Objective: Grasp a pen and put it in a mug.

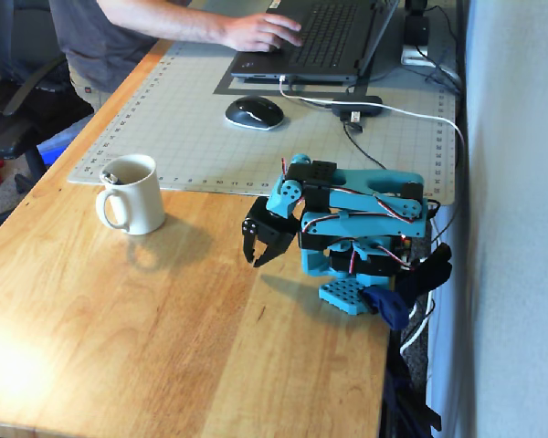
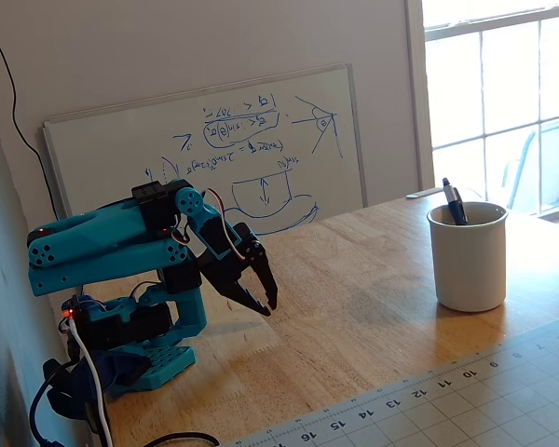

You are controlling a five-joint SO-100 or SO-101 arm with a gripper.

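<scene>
In a fixed view we see the folded arm's tool (image 1: 258, 256) hanging just above the bench (image 1: 119, 347), fingers slightly parted and holding nothing, near the bench's right edge. Bare wood lies between it and the mug (image 1: 132, 194), well apart. Another fixed view shows us the pen (image 2: 454, 202) standing tilted inside the mug, and a whiteboard (image 2: 205, 149) behind.
</scene>
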